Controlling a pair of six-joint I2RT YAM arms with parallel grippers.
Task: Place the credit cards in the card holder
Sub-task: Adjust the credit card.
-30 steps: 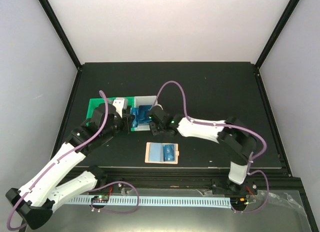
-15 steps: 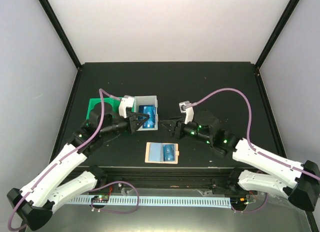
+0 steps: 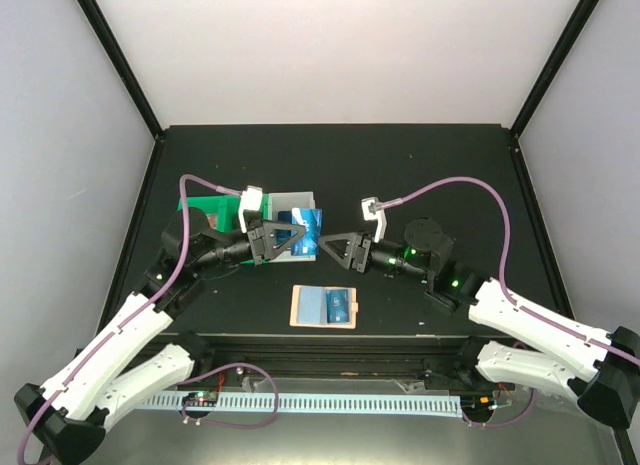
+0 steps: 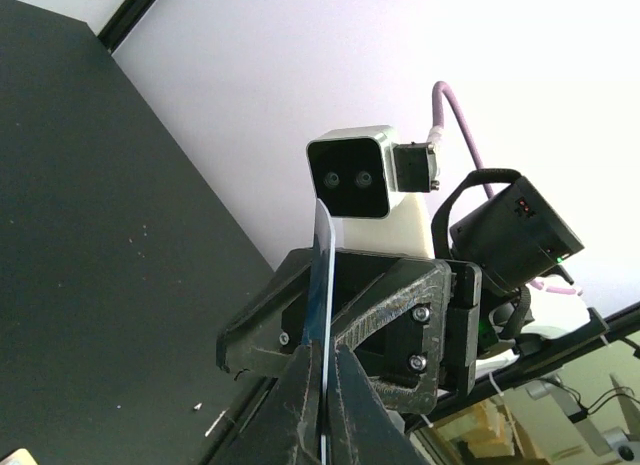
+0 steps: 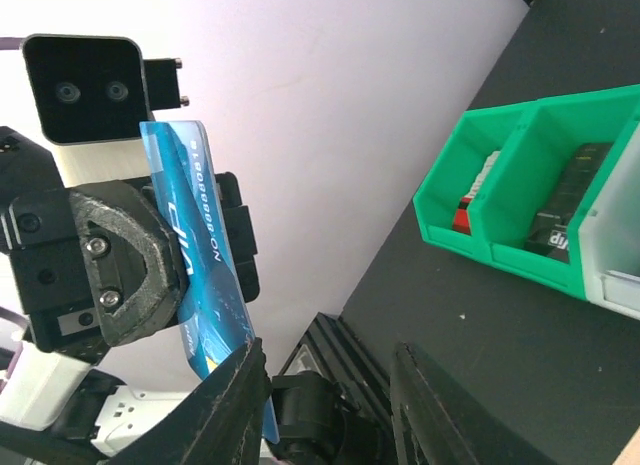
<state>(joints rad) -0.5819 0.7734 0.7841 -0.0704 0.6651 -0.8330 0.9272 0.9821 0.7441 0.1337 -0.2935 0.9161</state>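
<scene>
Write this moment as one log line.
left end effector: shut on credit card | right end effector: open, facing it | card holder: on table

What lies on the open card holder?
On the right half of the card holder lies a blue credit card. Whether it is tucked in a pocket or covers more cards cannot be seen.

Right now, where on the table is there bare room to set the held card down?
Bare table runs behind the green bin and white bin and across the far right. A small patch lies left of the card holder. Crowded: the middle, where the left pincer, holding a credit card, faces the right pincer.
</scene>
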